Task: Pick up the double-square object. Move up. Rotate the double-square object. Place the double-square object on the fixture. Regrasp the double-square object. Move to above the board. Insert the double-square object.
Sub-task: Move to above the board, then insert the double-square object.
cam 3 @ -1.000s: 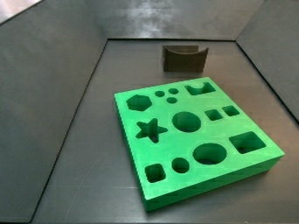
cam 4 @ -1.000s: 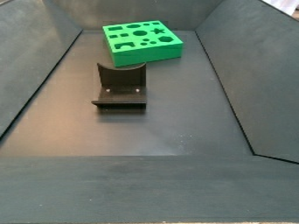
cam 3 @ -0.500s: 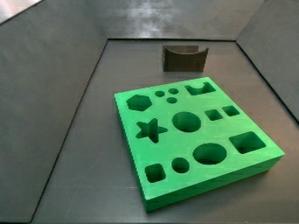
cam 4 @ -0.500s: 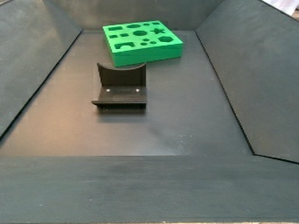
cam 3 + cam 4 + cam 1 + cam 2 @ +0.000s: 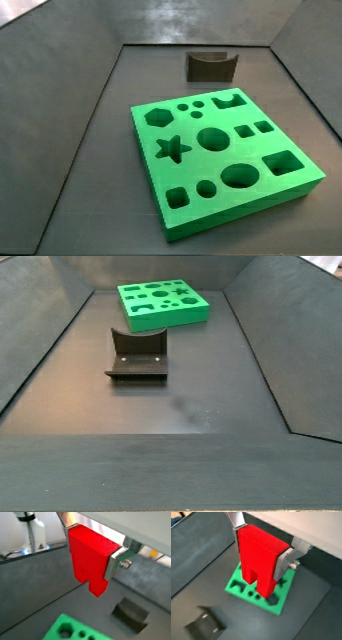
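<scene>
Hand (image 5: 93, 549) closed on the double-square object (image 5: 90, 557) in a wrist view: bright red block clamped between the silver finger plates, its notched end hanging free past the fingertips. One finger (image 5: 120, 559) with a bolt shows clearly, the opposite one only as a sliver at the block's far edge. Beyond the block's tip, well apart from it, sits the fixture (image 5: 131, 615) on the dark floor, and a corner of the board (image 5: 70, 629) peeks in, green with round holes. Background clutter outside the bin is blurred.

Second wrist view, same grip: hand (image 5: 264, 547) clamps the double-square object (image 5: 259, 559), notch between its two legs plainly visible here. Board (image 5: 278, 597) lies directly past the block's tip, mostly hidden behind it, no contact. Fixture (image 5: 204, 626) off to the side near the frame corner, well apart from the hand.

Side view: no hand or red block in frame. Board (image 5: 225, 160) shows its full hole set, star, hexagon, circles, squares, ovals, with the fixture (image 5: 210, 66) behind it near the back wall, apart from it.

Remaining side view: again no hand, no red block. Fixture (image 5: 138, 354) shows its L-shape and base plate here, standing on the surface (image 5: 187, 406), board (image 5: 162, 304) just beyond it.
</scene>
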